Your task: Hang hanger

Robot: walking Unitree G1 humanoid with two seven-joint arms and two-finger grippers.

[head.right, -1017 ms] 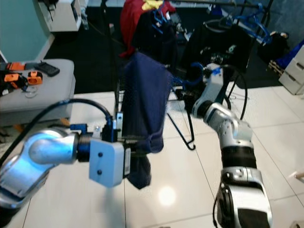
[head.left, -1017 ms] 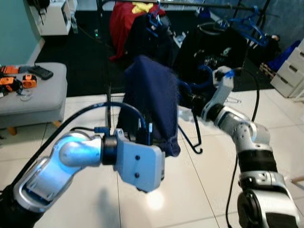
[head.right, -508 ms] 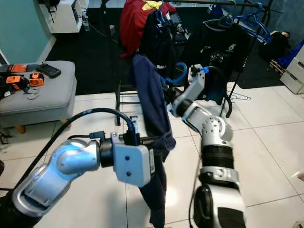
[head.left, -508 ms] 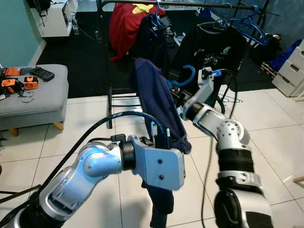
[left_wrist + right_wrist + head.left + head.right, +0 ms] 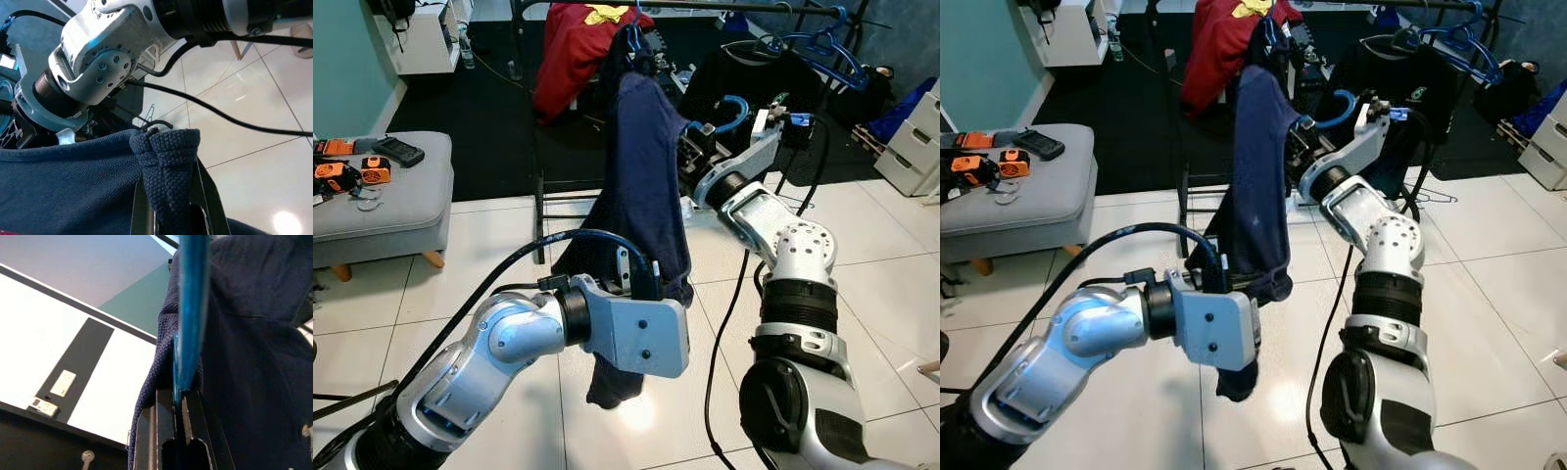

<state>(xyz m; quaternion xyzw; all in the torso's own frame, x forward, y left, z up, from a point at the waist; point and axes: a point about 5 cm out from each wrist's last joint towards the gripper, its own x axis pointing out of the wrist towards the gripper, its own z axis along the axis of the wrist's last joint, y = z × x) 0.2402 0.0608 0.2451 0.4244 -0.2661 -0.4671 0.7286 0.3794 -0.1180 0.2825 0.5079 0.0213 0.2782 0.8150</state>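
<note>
The clothes rail [image 5: 705, 8] runs across the far side of the room and serves as the reference point. Below and in front of it hangs a navy shirt [image 5: 641, 186] on a blue hanger [image 5: 729, 106]; the hanger's curved hook sits just under the rail level, beside the garments already hung, and is not seen resting on the rail.

The right gripper [image 5: 177, 396], reaching up toward the rail, has its two black fingers pressed together on the blue hanger's bar — the wrist view shows the bar clamped between them with the shirt's knitted collar bunched alongside.

The left gripper [image 5: 168, 205] is lower and nearer the robot, well in front of the rail, its fingers pinching a folded ribbed edge of the navy shirt.

On the rail itself: a dark garment [image 5: 570, 49] on a blue hanger, a black printed shirt [image 5: 754, 83] to the right, and further blue hangers [image 5: 818, 44] near the right end.

A grey ottoman [image 5: 382, 211] stands well left of the rail on the white tiled floor [image 5: 862, 255], carrying orange-and-black tools [image 5: 342, 171] and a dark remote [image 5: 396, 150].
</note>
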